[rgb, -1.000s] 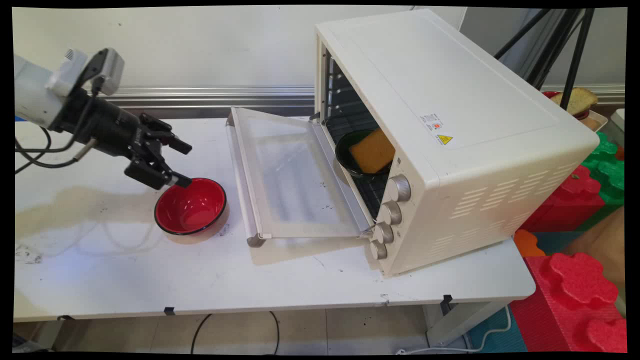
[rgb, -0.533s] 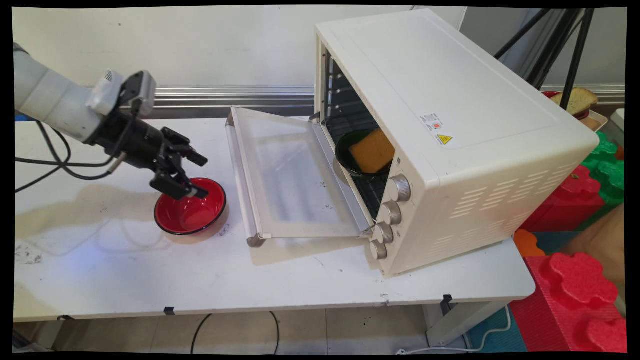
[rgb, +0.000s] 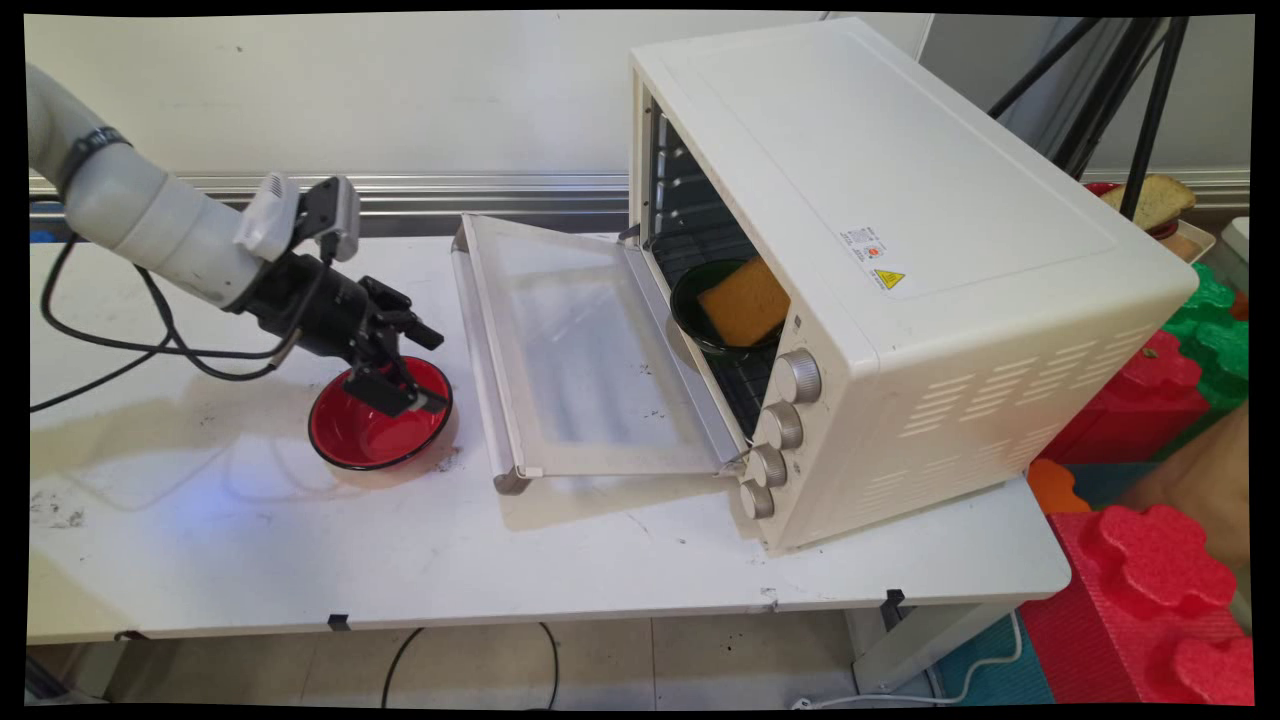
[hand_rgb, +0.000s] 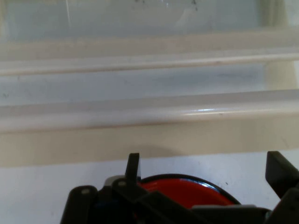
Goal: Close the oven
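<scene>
Moved since the earlier pictures: the black two-finger gripper (rgb: pixel 420 368) has been carried right and down, from the left rim of the glossy red round bowl with black outside (rgb: pixel 375 430) to over its right half. The bowl itself has not shifted; it sits on the white desk (rgb: pixel 250 540), just left of the open door. Jaws are seen spread, one finger low over the bowl's inside near the right rim, the other raised above the rim; whether the rim is touched cannot be told. Nothing is gripped or lifted.

Bowl: smooth, shiny, shallow, empty. In the hand view the red bowl (hand_rgb: pixel 196 189) shows between the fingers (hand_rgb: pixel 133 165).

Beyond it, the cream metal toaster oven (rgb: pixel 900 270) stands with its flat glass door (rgb: pixel 580 350) folded down. Inside, on a wire rack, a dark round dish (rgb: pixel 700 325) holding an orange porous sponge-like block (rgb: pixel 745 300). Four round metallic knobs (rgb: pixel 797 377) run down the front.
</scene>
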`<state>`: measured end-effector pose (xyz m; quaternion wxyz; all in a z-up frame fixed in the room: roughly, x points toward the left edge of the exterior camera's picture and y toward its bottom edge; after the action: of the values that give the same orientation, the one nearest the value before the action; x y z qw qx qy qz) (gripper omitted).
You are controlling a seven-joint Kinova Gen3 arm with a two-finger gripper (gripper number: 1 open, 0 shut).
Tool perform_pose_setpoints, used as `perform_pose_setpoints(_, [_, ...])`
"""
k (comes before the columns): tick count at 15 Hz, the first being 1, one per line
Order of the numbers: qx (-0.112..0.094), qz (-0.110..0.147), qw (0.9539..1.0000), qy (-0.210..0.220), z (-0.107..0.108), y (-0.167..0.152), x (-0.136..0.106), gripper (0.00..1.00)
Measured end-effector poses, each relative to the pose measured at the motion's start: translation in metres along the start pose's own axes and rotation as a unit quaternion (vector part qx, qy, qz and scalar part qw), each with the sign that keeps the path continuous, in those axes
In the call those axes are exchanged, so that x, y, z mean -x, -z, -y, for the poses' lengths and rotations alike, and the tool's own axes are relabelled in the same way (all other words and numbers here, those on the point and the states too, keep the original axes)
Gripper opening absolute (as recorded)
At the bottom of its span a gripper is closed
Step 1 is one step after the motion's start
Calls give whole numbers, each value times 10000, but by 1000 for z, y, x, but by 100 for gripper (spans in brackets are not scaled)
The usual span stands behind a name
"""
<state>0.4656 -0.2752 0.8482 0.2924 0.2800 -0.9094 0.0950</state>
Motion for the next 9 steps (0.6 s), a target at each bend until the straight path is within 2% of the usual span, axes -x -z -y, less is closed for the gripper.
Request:
perform_pose_setpoints(4, [0, 18, 10000, -48, 1, -14, 0, 100])
perform_pose_setpoints(5, [0, 17, 10000, -60, 0, -17, 0, 0])
perform_pose_setpoints(9, [-4, 1, 10000, -96, 0, -27, 0, 0])
